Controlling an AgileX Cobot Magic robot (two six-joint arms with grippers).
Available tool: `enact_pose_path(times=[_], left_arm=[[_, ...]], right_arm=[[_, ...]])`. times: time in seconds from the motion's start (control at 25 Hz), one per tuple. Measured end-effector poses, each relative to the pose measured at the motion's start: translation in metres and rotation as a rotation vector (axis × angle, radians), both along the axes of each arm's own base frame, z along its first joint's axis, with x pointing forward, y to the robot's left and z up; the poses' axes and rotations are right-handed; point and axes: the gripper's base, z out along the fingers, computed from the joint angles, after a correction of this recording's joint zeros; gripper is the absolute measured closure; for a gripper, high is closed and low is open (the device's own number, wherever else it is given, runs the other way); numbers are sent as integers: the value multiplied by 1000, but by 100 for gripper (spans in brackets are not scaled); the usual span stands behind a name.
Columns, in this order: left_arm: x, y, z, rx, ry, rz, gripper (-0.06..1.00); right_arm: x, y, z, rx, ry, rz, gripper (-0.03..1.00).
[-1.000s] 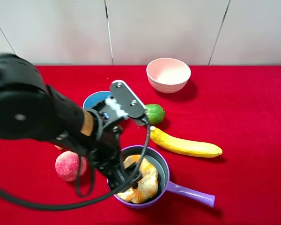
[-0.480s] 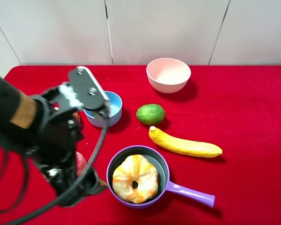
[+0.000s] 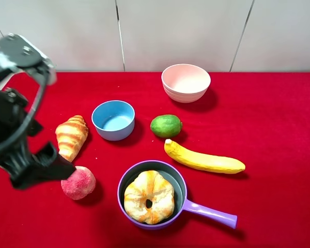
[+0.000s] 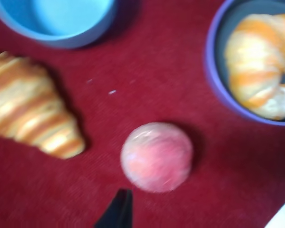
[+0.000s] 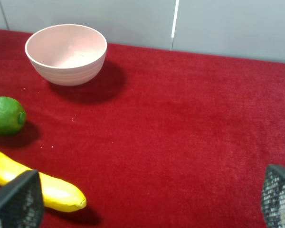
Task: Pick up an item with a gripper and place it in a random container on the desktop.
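The ring-shaped pastry is lying flat inside the purple-rimmed pan, near the front of the red desktop. The pan's lilac handle is pointing toward the right side of the table.

The left gripper is hanging over the left edge of the desktop, apart from the pan and holding nothing. From the left wrist view only one dark fingertip is showing, though its jaws are spread wide. That view is looking down on a peach, with the striped croissant and the blue bowl beyond it.

The right gripper is standing partly open and empty; its two fingertips are showing at opposite corners of the right wrist view, above bare cloth.

A banana is lying just beside the pan, a lime is sitting near the banana's tip, and a pink bowl is resting toward the back.
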Motion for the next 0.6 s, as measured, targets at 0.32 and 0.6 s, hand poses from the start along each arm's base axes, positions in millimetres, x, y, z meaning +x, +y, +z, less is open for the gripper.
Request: enact_pose_path(times=[0.32, 0.6], left_arm=[[-9, 49, 24, -51, -67, 215, -5], [-43, 86, 37, -49, -79, 377, -5]], right_arm=[[0, 0, 0, 0, 0, 0, 27], [0, 0, 0, 0, 0, 0, 27]])
